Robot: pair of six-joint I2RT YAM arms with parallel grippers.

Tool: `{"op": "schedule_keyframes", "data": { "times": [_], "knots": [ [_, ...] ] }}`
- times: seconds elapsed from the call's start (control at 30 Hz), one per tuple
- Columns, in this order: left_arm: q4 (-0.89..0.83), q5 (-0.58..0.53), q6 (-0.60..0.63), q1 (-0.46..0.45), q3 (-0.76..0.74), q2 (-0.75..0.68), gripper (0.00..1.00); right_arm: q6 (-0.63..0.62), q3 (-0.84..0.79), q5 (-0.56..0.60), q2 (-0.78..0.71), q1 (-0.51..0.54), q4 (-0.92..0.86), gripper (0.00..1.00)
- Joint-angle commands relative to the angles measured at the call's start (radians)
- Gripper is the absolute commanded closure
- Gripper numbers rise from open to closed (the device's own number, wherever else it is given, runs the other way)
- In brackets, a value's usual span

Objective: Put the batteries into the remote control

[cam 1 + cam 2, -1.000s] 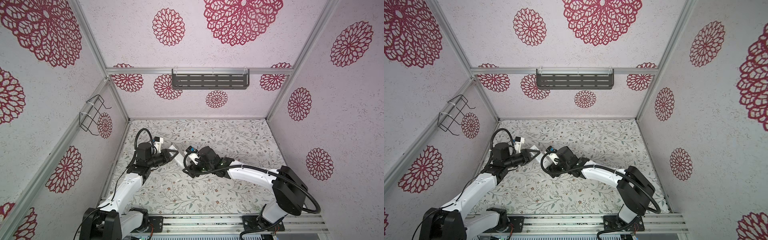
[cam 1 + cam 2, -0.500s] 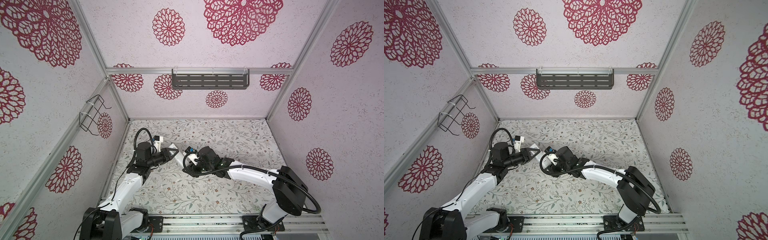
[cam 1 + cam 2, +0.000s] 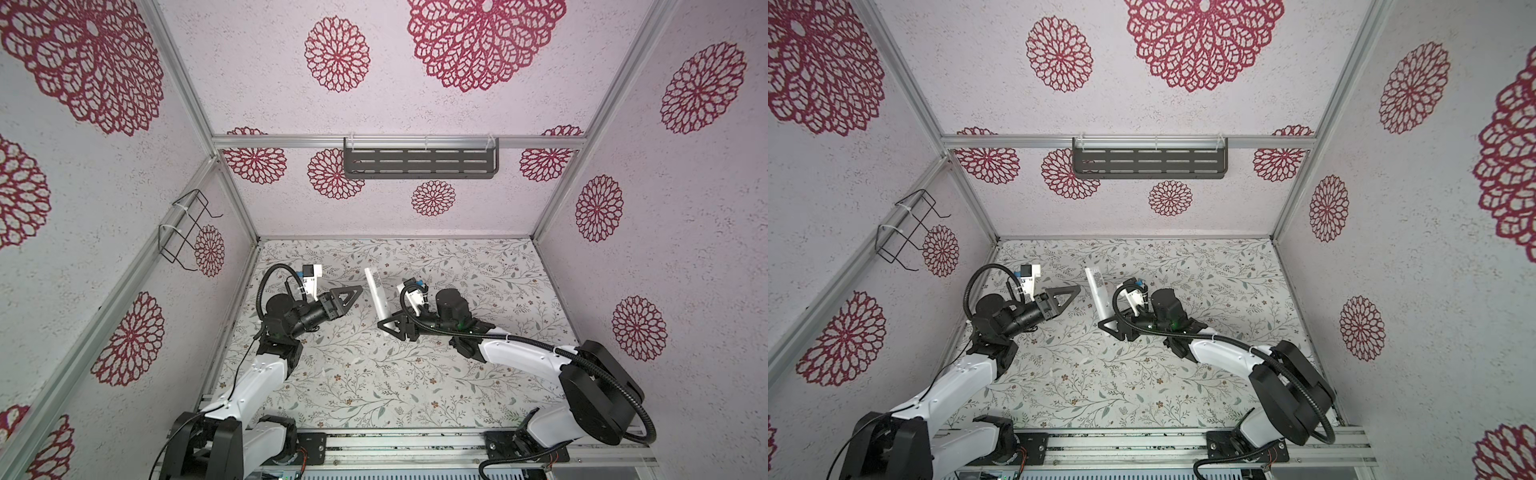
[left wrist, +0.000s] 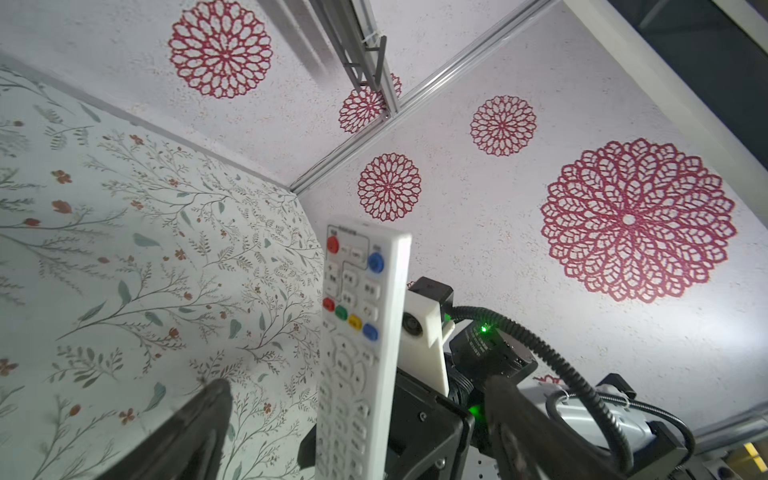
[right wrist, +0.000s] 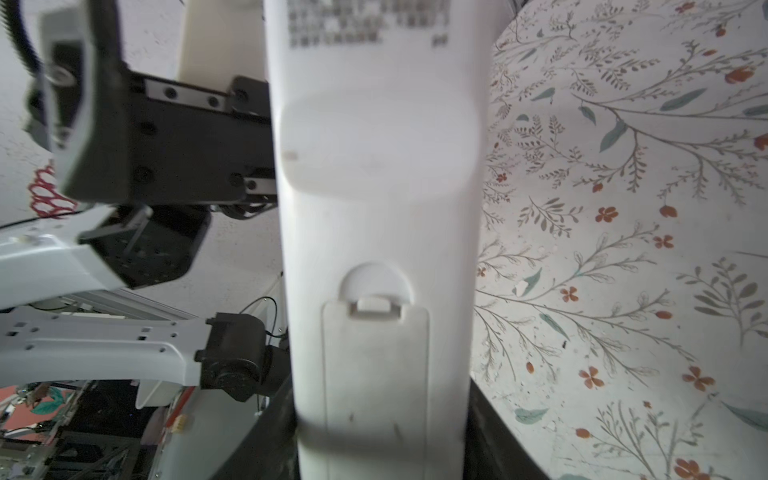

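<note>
**One remote in my right gripper, left jaws wide**

My right gripper (image 3: 385,325) (image 3: 1106,324) is clamped on the lower end of the one remote (image 3: 376,296) (image 3: 1097,291) (image 4: 359,332) (image 5: 374,199). The remote stands nearly upright, leaning a little, over the back half of the bench (image 3: 457,374) and left of its middle. Its lower end is clear of the bench.

My left gripper (image 3: 354,294) (image 3: 1074,290) is spread wide and holds nothing. Its tip is just beside the remote's button face, apart from it. Both fingers (image 4: 199,419) frame the remote in my left wrist view.

The back carries one sticker (image 3: 372,274) (image 5: 365,20) near the top end. Its print is too blurred to read. Lower down sits one battery cover (image 5: 374,374), in place with its latch closed.

On the front I count six coloured buttons (image 4: 351,320): two red, two blue, one green, one yellow. The rest are white, and their markings are too small to read.
</note>
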Motion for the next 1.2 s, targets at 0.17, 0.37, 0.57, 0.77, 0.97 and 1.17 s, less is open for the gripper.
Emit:
{"op": "schedule_keyframes", "data": {
  "times": [0.17, 0.37, 0.57, 0.77, 0.97, 1.17],
  "knots": [
    [0.427, 0.031, -0.113, -0.092, 0.013, 0.166, 0.02, 0.35, -0.047, -0.083, -0.013, 0.003, 0.494, 0.64],
    [0.551, 0.023, -0.16, -0.137, 0.04, 0.242, 0.02, 0.367, -0.044, -0.085, -0.001, 0.005, 0.495, 0.65],
    [0.606, 0.028, -0.191, -0.164, 0.068, 0.296, 0.22, 0.347, -0.039, -0.085, 0.003, 0.005, 0.457, 0.65],
    [0.645, 0.046, -0.225, -0.169, 0.09, 0.336, 0.65, 0.341, -0.04, -0.084, 0.01, 0.004, 0.454, 0.64],
    [0.568, 0.062, -0.198, -0.169, 0.108, 0.33, 0.74, 0.341, -0.036, -0.088, 0.028, -0.007, 0.442, 0.57],
    [0.38, 0.055, -0.096, -0.169, 0.102, 0.275, 0.74, 0.324, -0.037, -0.111, 0.032, -0.03, 0.442, 0.61]
  ]
}}
